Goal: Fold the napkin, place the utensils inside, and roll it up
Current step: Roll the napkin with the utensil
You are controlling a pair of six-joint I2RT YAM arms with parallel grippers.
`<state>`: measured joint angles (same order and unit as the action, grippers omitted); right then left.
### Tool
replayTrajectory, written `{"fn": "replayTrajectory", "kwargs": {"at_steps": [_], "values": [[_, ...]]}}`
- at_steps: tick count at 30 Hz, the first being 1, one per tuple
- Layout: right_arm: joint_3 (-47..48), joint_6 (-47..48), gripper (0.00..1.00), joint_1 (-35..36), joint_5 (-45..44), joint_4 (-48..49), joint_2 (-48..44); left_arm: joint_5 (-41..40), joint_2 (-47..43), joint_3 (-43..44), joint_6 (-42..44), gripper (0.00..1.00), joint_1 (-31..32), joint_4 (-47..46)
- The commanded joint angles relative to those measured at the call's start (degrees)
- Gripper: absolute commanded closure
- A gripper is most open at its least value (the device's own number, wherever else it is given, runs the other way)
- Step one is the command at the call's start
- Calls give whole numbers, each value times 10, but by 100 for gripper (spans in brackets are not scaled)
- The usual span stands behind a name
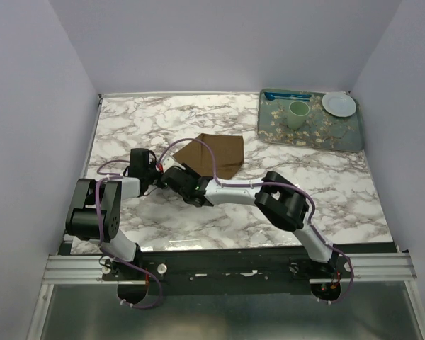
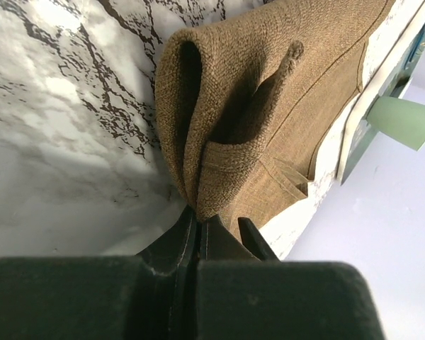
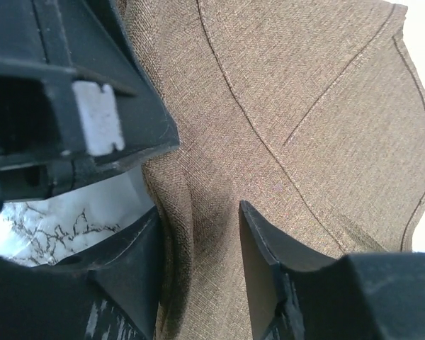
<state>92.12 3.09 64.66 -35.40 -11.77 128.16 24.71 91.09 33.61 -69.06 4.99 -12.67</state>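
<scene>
The napkin [image 1: 227, 152] lies on the table [image 1: 156, 117], tray [image 1: 326, 133] behind-right.

Plain brown woven napkin [image 1: 227, 150], grey-veined white marble table [image 1: 149, 120], teal floral tray [image 1: 319, 133] — pale-green cup [image 1: 297, 113]

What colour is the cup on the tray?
The cup is pale green; it shows best in the top external view.

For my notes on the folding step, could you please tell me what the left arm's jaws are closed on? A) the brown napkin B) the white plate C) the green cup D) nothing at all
A: in the left wrist view the left jaws pinch shut on a bunched fold of the napkin, while the cup and plate sit away on the tray.
</scene>
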Motion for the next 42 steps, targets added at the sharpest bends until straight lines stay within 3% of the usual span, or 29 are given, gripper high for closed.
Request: {"fn": "replayTrajectory", "kwargs": {"at_steps": [1, 3, 4, 6, 9, 12, 13, 16, 19, 25, 34, 42], "values": [[-22, 1, 52, 3, -35, 24, 32, 18, -12, 7, 2, 97, 0, 8], [-25, 0, 61, 3, -34, 24, 35, 20, -7, 8, 4, 97, -1, 7], [-27, -5, 72, 3, -28, 24, 35, 21, -6, 8, 6, 96, -1, 6], [-33, -11, 76, 1, -13, 24, 32, 24, -6, 9, 13, 95, -2, 5], [-35, -26, 86, -5, 31, 21, 26, 26, -6, 16, 37, 85, -5, 11], [-37, -62, 99, -19, 97, 8, 13, 12, -24, 34, 79, 69, -13, 49], [-43, -77, 99, -23, 135, 7, 8, 3, -30, 38, 91, 60, -16, 61], [-50, -111, 99, -47, 224, 2, -11, -32, -69, 59, 136, 48, -22, 108], [-59, -135, 99, -78, 331, 2, -26, -56, -109, 77, 167, 42, -23, 154], [-62, -170, 99, -143, 556, 2, -25, -90, -174, 55, 175, 42, -24, 171], [-74, -219, 99, -226, 807, 47, 30, -67, -161, 27, 157, 60, 6, 143], [-77, -235, 99, -255, 856, 71, 60, -48, -80, 40, 125, 74, 40, 82]]}}
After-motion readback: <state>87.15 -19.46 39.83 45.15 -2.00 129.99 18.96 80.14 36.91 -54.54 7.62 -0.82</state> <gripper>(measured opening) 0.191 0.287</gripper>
